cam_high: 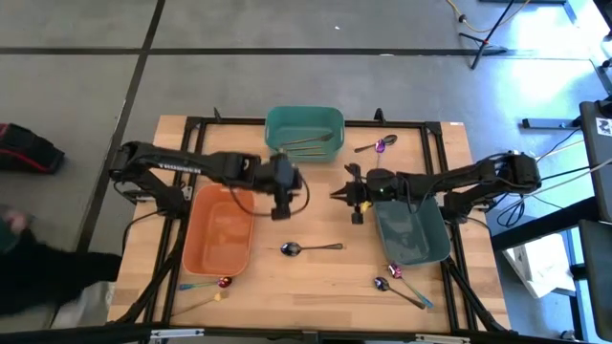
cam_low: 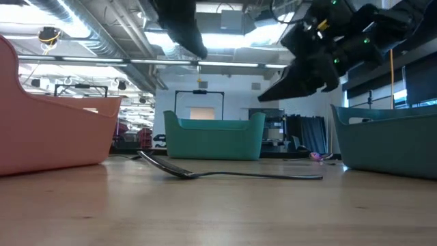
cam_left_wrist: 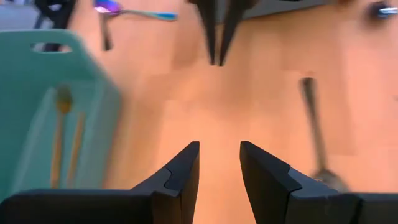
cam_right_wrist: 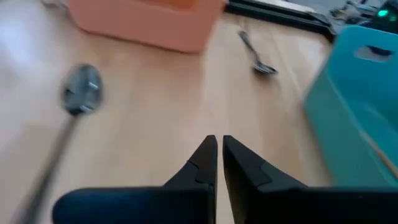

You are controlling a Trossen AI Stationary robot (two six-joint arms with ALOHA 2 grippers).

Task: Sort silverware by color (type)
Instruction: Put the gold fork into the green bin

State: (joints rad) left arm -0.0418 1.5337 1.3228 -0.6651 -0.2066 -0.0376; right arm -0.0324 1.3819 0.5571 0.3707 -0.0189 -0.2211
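Silverware still unsorted included a dark spoon (cam_high: pixel 311 248) that was seen lying flat on the tabletop (cam_high: pixel 316 287), its handle running crosswise between the orange bin (cam_high: pixel 218 229) and the grey-blue bin (cam_high: pixel 413 234). It was flanked above by both hands. The left hand (cam_high: pixel 287 196), spread and empty, was judged nearer its bowl; the right hand (cam_high: pixel 337 195), pressed together and empty, was nearer the handle.

A dark spoon (cam_high: pixel 311 248) lies flat mid-surface; gold pieces (cam_high: pixel 308 144) rest in the teal bin (cam_high: pixel 330 118); purple spoons (cam_high: pixel 381 145) lie scattered near the edges.
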